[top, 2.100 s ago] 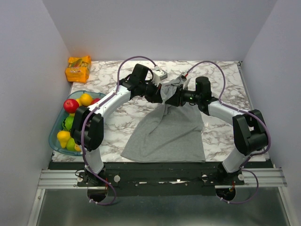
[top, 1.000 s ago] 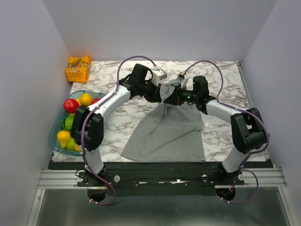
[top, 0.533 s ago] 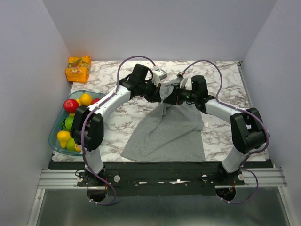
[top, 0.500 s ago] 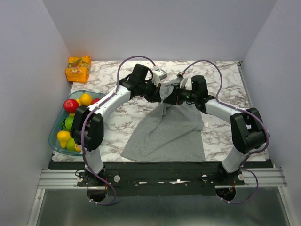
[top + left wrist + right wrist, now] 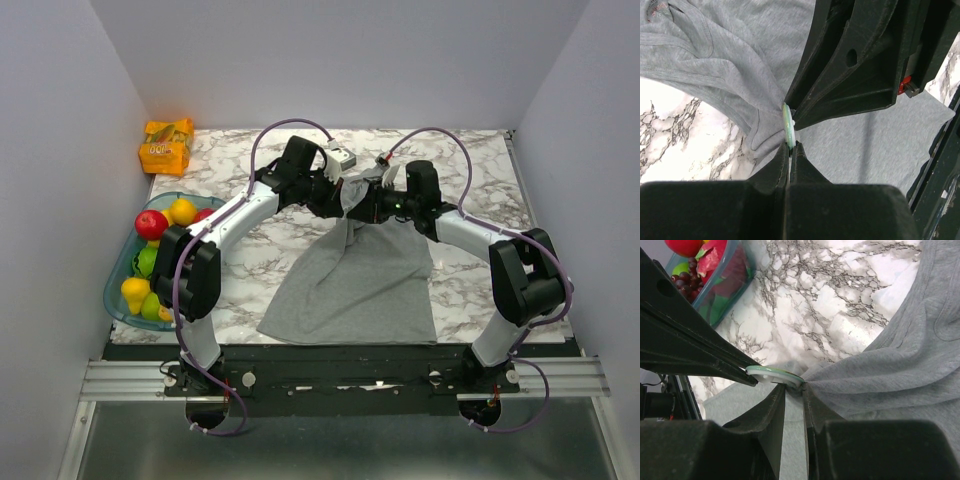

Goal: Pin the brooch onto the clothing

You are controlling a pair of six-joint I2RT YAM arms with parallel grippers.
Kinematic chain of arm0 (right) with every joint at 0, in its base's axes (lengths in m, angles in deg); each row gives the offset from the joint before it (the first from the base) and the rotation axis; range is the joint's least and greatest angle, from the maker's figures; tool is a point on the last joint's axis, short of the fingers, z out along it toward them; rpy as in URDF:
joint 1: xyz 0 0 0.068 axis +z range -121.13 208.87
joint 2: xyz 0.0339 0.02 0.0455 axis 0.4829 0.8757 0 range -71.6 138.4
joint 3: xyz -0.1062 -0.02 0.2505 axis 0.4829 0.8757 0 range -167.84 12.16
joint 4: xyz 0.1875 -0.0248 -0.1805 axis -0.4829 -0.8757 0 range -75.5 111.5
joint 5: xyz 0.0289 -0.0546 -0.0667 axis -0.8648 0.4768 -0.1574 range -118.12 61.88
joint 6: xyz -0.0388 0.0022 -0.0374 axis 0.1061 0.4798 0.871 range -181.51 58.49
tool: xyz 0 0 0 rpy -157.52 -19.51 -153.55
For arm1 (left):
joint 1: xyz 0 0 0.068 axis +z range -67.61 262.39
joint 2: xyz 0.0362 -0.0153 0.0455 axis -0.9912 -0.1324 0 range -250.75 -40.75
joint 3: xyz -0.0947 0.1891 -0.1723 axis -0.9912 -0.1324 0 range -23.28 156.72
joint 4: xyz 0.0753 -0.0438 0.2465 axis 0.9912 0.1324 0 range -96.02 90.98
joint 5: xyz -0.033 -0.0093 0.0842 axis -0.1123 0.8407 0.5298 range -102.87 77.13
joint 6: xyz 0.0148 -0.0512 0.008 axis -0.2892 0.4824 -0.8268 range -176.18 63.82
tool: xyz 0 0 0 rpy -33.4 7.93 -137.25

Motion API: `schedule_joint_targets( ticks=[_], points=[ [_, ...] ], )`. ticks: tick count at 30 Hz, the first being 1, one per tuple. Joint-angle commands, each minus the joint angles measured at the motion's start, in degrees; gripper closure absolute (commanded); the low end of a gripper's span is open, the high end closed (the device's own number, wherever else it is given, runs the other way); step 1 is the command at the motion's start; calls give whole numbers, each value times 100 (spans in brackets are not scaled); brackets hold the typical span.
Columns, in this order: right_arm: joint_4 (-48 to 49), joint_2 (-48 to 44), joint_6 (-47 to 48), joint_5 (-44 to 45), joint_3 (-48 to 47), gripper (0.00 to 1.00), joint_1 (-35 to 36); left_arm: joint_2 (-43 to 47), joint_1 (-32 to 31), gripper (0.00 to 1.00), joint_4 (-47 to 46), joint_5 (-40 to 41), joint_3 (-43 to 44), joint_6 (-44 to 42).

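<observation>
— What lies nearest to us?

— The clothing (image 5: 360, 290). Its hem rests flat along the near edge of the bench (image 5: 480, 170). From there the grey knit narrows and rises toward the middle, where both claws meet.

— And off to our left?

— We see a blue-green tray (image 5: 112, 290) of fruit (image 5: 151, 223) at the bench's left side, well apart from the cloth.

— How does the left claw (image 5: 791, 150) stand?

— We see it clenched tight, with no gap between the fingers. Its tips sit at the rim of the brooch (image 5: 787, 127), which shows edge-on as a thin pale-green disc. A fold of the clothing is gathered into that same spot. We cannot tell whether the tips nip cloth, rim or both.

— And the right claw (image 5: 794, 390)?

— It comes in from the opposite side. Its fingers stand a narrow slot apart, and the disc lies across their tips, touching them. We cannot tell whether they truly grasp it.

— So where do we place the brooch?

— Between the tips of the two claws, touching the bunched upper part of the clothing, which crowds against one edge of the disc.

— Anything farther back?

— An orange packet (image 5: 166, 146) sits in the far left corner of the bench, well away from everything else.
</observation>
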Motion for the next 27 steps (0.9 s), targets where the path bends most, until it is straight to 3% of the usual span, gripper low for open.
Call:
schedule_joint_targets(
  ticks=[1,21,27],
  points=[
    [276,101,-154,79,-342,72,191,-25,-390,100,-156,-522,110,105],
    [144,-4,-66,289,-141,73,314,45,-549,100,-429,198,-57,326],
    [-83,-670,328,948,439,52,305,89,-338,100,-262,42,22,220]
  ],
)
